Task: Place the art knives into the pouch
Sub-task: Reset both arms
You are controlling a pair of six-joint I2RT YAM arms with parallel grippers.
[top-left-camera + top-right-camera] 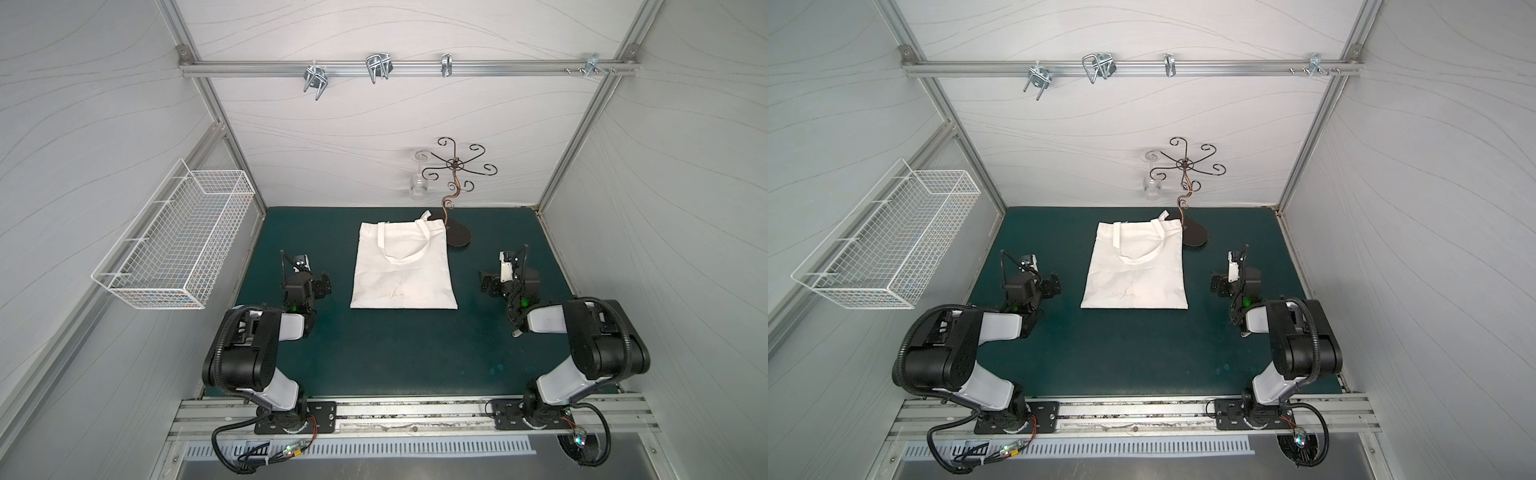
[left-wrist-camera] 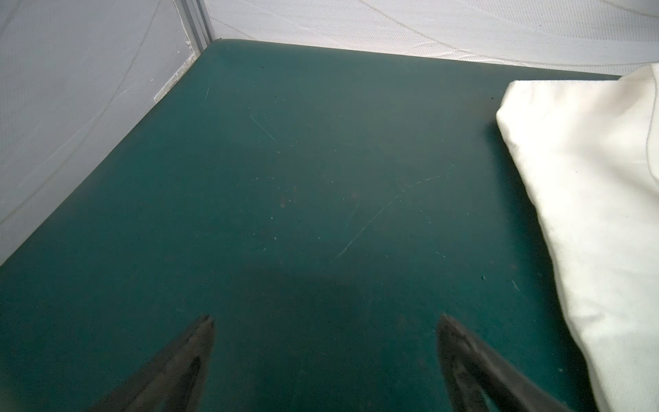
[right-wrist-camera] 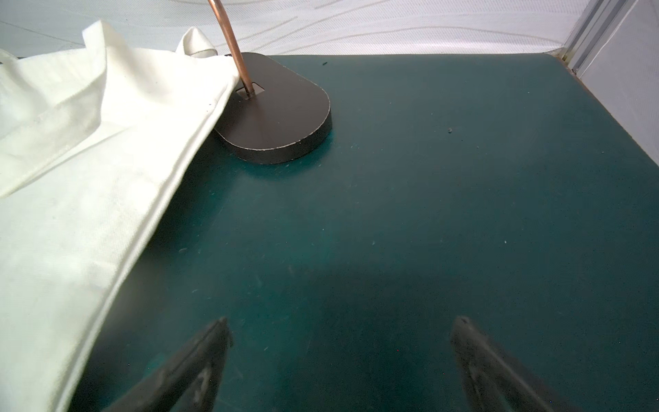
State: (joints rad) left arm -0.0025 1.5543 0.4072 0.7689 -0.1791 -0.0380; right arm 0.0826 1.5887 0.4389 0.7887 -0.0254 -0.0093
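Pouch (image 1: pixel 403 270) of cream-white canvas lies flat in the middle of a dark green mat (image 1: pixel 395 353), seen in both top views, between the two robot arms and apart from each. Its opening faces the back wall, and one loop handle (image 1: pixel 381 241) is folded down over its upper face. Its far right corner rests on the dark base (image 3: pixel 278 114) of a wire stand (image 1: pixel 455 164) with curled hooks, from which a wine glass (image 1: pixel 417 187) hangs upside down. The left gripper (image 2: pixel 326 321) sits to the pouch's left, its two dark fingers spread wide with only bare mat between them, gripping nothing. The right gripper (image 3: pixel 341 321) sits to the pouch's right, equally wide apart and empty-handed. A white wire basket (image 1: pixel 199 232) is mounted on the left wall.
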